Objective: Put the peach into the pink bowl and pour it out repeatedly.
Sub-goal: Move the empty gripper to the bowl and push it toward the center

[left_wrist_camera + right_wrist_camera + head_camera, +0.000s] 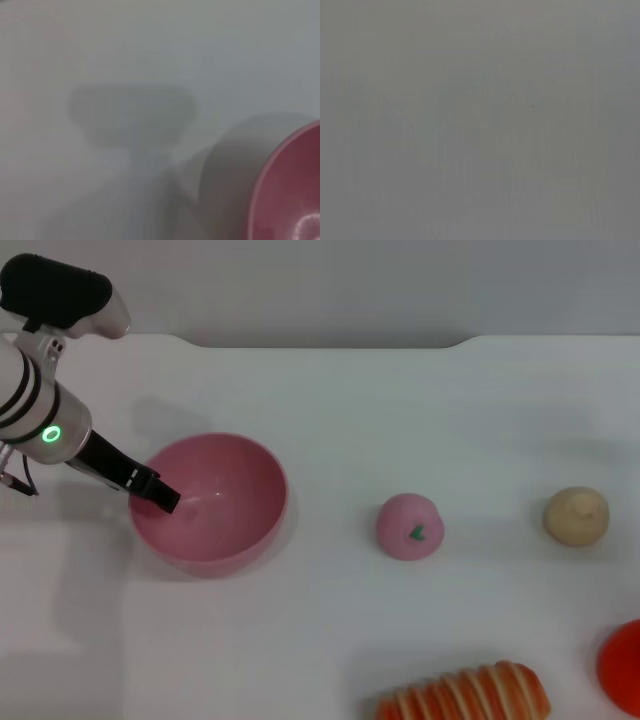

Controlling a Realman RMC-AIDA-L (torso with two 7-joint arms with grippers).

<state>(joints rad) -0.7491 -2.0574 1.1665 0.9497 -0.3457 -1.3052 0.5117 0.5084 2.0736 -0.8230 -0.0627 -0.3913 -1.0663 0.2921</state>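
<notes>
The pink bowl (240, 490) stands upright on the white table, left of the middle, with nothing inside it. My left gripper (160, 496) reaches in from the left and is open at the bowl's left rim, one black finger showing inside the wall. In the left wrist view part of the pink bowl (292, 192) shows, with its shadow on the table. The peach (409, 527), small and pink with a green leaf mark, lies on the table to the right of the bowl, apart from it. My right gripper is out of view.
A beige ball (576, 516) lies at the right. A red round object (622, 666) sits at the right edge. An orange and white striped loaf-like toy (465, 696) lies along the front edge. The table's far edge runs along the top.
</notes>
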